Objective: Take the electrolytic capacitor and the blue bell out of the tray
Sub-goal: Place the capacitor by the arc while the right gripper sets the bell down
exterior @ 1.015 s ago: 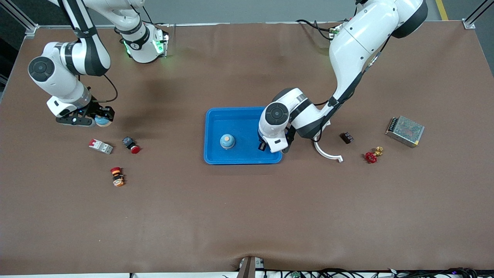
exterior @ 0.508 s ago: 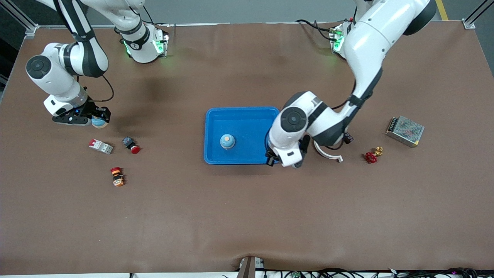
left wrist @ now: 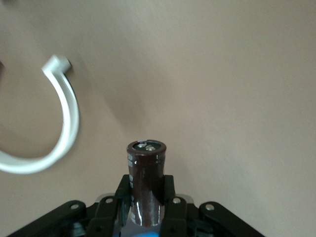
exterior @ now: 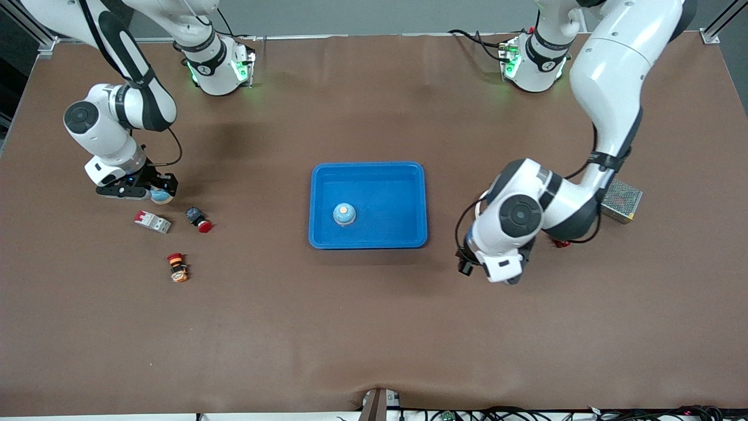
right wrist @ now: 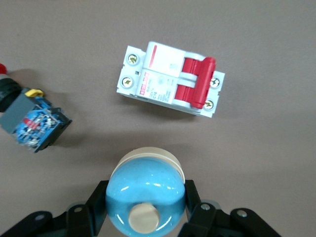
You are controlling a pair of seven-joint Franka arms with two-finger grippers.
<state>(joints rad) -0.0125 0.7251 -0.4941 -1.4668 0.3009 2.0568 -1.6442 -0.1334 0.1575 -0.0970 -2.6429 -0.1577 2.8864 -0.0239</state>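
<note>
- While my left gripper point(left wrist: 146, 217) pinches the capacitor point(left wrist: 146, 180) on its side between its fingers, it hangs over bare table off the tray point(exterior: 368, 171), toward the left arm's end.
- So the carry-out step for the capacitor looks almost finished; what is left is the set-down.
- Next I judge I must lower it straight to the mat, clear of the white hook point(left wrist: 59, 128) lying near, and part the fingers only once its side touches, or the round can may roll.
- My right gripper point(right wrist: 145, 210) is clamped on a blue bell point(right wrist: 145, 197), low over the table toward the right arm's end, just beside the breaker point(right wrist: 170, 85) and the push-button point(right wrist: 29, 121).
- Another blue bell point(exterior: 344, 214) sits inside the tray, so I cannot call the tray emptied yet.
- That right bell needs a bare spot between the breaker and push-button before release.
</note>
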